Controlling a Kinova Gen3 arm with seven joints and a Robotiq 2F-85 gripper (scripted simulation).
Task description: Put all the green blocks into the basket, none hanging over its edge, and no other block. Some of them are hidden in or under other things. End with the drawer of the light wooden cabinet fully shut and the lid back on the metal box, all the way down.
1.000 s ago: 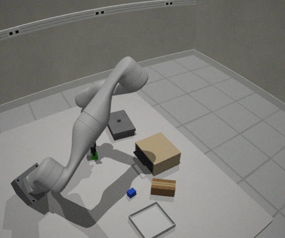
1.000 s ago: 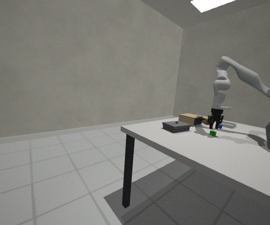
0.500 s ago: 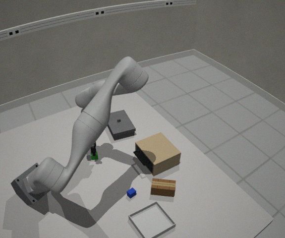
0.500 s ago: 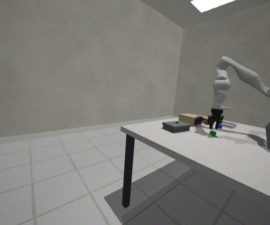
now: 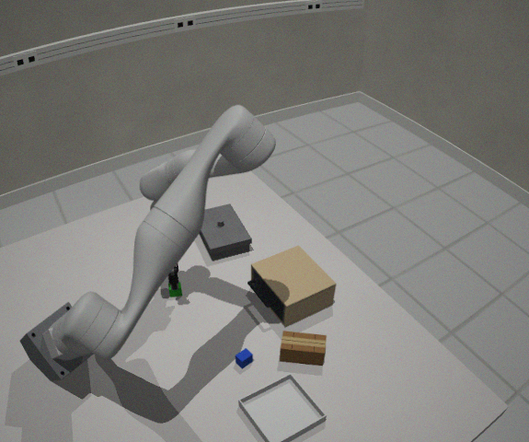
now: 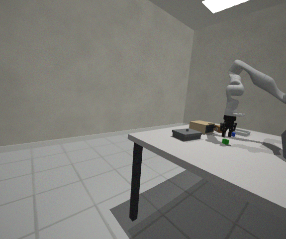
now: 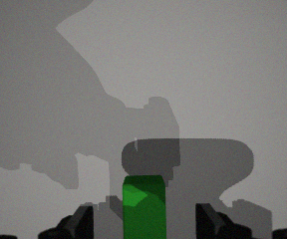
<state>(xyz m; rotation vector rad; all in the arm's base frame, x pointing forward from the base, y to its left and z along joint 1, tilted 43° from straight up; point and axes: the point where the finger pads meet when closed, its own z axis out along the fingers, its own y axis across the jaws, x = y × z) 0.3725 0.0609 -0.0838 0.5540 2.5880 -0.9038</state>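
A green block (image 5: 175,291) (image 6: 225,141) (image 7: 144,211) lies on the table. My gripper (image 5: 174,281) (image 6: 226,135) (image 7: 144,222) is open and points down above the block, which shows between the two fingers in the wrist view; nothing is held. The basket (image 5: 264,389) (image 6: 243,133) is a low grey-rimmed tray, and no block shows in it. The light wooden cabinet (image 5: 293,273) (image 6: 201,126) has a dark front in shade; I cannot tell whether its drawer is fully shut. The dark metal box (image 5: 231,250) (image 6: 185,137) has its knobbed lid (image 5: 228,232) on top.
A blue block (image 5: 244,358) (image 6: 233,134) lies between the cabinet and the basket. A brown box-like object (image 5: 302,353) (image 6: 218,129) with a light stripe stands between cabinet and basket, to the right of the blue block in the top view. My arm crosses above the table's left part there.
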